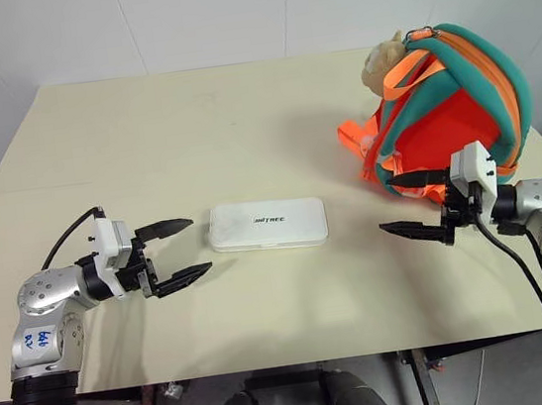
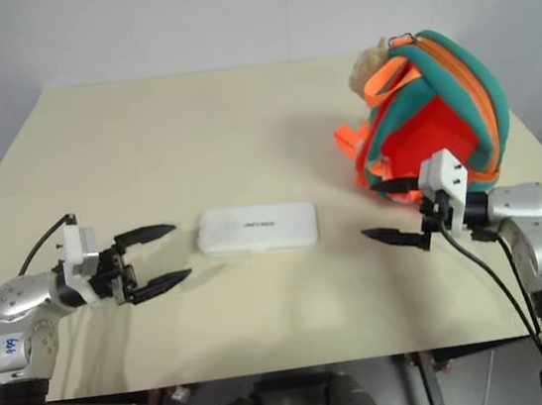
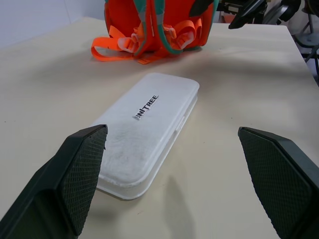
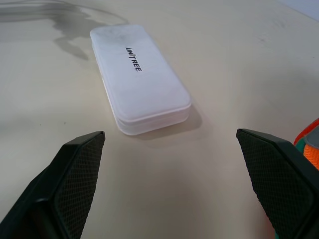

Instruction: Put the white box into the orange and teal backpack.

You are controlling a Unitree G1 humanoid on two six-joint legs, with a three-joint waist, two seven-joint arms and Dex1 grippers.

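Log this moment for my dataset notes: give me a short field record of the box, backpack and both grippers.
white box: flat on the table, between the grippers, untouched
orange and teal backpack: upright at the table's right side, not visibly open
left gripper: open, just left of the box
right gripper: open, beside the backpack, pointing toward the box
task status: box not yet grasped

White box [image 1: 267, 225] lies flat mid-table [image 1: 192, 133], bare tabletop on all 4 sides. Left gripper [image 1: 179, 250] just beside its left end, right gripper [image 1: 416, 205] further off the right end (both spread wide). Orange and teal backpack [image 1: 444, 110] blocks the right rear, close behind the right gripper.
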